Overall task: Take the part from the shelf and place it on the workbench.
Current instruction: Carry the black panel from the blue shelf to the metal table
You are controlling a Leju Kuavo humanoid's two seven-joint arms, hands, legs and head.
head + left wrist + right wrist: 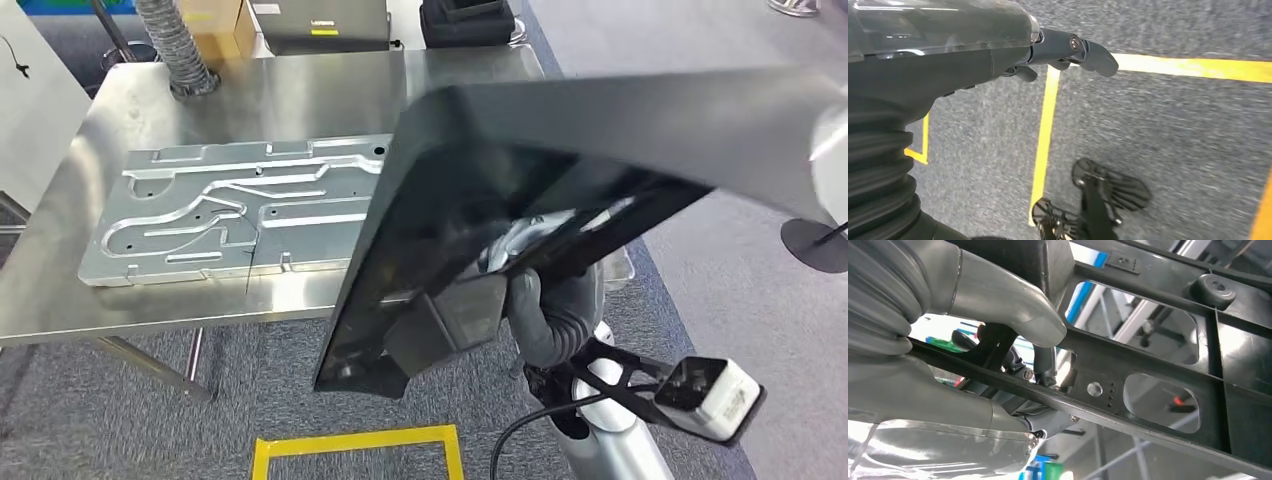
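Grey carpet with yellow floor tape (355,442) lies before a steel workbench (60,290), where a grooved metal plate (230,215) covers the middle. The part (560,150), a large black panel, glossy outside and ribbed inside, is held tilted above the bench's right edge, probably for setting down. Its inner frame is grasped by the right hand (998,295). The left hand (1068,50) hangs over the floor, its fingers loose and holding nothing.
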